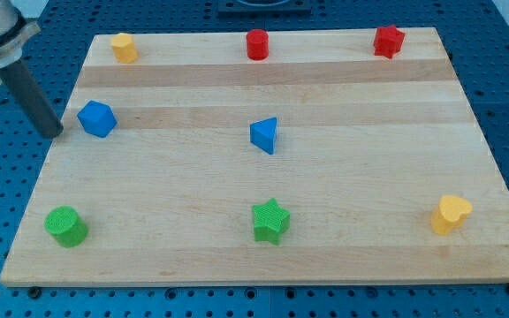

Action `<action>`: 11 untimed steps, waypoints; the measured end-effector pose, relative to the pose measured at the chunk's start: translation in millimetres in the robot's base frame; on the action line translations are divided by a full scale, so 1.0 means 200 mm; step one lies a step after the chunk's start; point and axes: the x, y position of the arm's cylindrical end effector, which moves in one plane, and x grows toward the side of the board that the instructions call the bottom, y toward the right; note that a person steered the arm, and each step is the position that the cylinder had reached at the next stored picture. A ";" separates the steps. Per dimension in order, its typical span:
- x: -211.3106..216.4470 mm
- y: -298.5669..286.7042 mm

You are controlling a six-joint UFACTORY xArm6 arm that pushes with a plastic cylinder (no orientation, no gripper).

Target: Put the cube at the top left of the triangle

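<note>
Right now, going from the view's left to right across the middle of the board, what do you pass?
My tip at the board's left edge → blue cube just to its right → blue triangle near the board's centre. Nothing else lies in that middle band.

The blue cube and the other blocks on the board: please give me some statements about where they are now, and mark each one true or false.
1. My tip is just to the view's left of the blue cube. True.
2. The blue cube lies to the view's right of the blue triangle. False: it lies far to the triangle's left, slightly higher in the view.
3. A green star lies below the blue triangle in the view. True.
4. The red star is at the board's bottom left corner. False: it is near the top right corner; a green cylinder is at the bottom left.
5. The red cylinder is at the top edge, near the middle. True.
</note>
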 end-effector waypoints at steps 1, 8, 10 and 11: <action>-0.05 0.01; 0.13 0.80; 0.01 1.01; -0.06 1.11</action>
